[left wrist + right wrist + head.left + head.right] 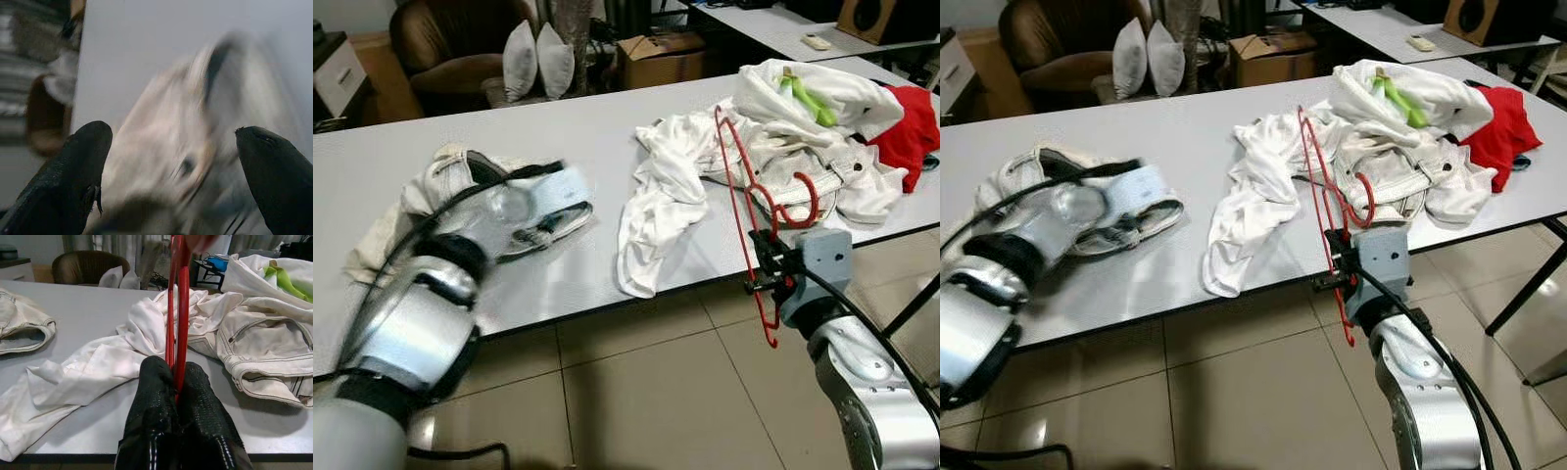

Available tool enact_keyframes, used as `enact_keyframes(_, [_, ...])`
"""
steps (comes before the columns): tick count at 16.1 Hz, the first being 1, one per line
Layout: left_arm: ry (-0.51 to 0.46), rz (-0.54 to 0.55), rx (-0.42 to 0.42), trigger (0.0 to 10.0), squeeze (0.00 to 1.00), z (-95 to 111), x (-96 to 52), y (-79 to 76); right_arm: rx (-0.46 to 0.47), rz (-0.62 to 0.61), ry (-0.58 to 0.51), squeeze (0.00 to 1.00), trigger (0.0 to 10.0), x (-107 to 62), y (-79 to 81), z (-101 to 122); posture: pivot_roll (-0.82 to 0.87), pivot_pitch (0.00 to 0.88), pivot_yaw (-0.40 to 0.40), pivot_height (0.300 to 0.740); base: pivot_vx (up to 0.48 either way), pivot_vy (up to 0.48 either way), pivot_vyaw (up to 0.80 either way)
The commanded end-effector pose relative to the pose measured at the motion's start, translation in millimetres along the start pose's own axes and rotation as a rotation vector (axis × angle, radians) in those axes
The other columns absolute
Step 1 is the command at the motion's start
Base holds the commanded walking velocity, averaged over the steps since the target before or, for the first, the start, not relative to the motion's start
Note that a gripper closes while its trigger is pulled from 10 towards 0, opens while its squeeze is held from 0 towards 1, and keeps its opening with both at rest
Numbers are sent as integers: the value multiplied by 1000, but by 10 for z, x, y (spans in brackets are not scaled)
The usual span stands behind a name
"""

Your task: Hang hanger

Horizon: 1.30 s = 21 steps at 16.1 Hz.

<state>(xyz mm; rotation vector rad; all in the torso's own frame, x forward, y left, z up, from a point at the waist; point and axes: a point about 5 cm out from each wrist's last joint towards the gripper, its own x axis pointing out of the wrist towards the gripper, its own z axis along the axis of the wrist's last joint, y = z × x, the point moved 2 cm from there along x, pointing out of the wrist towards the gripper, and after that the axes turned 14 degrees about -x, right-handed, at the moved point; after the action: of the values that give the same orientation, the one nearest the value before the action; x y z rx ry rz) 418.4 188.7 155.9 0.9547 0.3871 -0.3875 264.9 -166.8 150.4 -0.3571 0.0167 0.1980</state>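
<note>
The right gripper (pixel 766 264), held out at the near edge of the table (pixel 607 127), pinches a red hanger (pixel 742 196) between pressed-together fingers (pixel 156 401); the hanger stands nearly upright, leaning over a white shirt (pixel 656 206). Further left, the left gripper (pixel 171 176) reaches over a pale garment (pixel 431 186) with its fingers spread; motion blur there makes any contact hard to judge. Beyond lie rumpled white jeans (pixel 264 347) and a red cloth (pixel 911 127), cut off at the frame's edge.

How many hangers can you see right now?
1. A red hanger, shut in the right claw at the table's front edge, leaning over the white clothes. More could be buried in the pile.
</note>
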Motion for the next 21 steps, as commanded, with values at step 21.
enact_keyframes(21, [46, -602, -604, 10000, 0, -690, -219, -750, -3, 79, 3, 0, 10000, 48, 110, 58, -184, 0, 19, 740, 0, 0, 0])
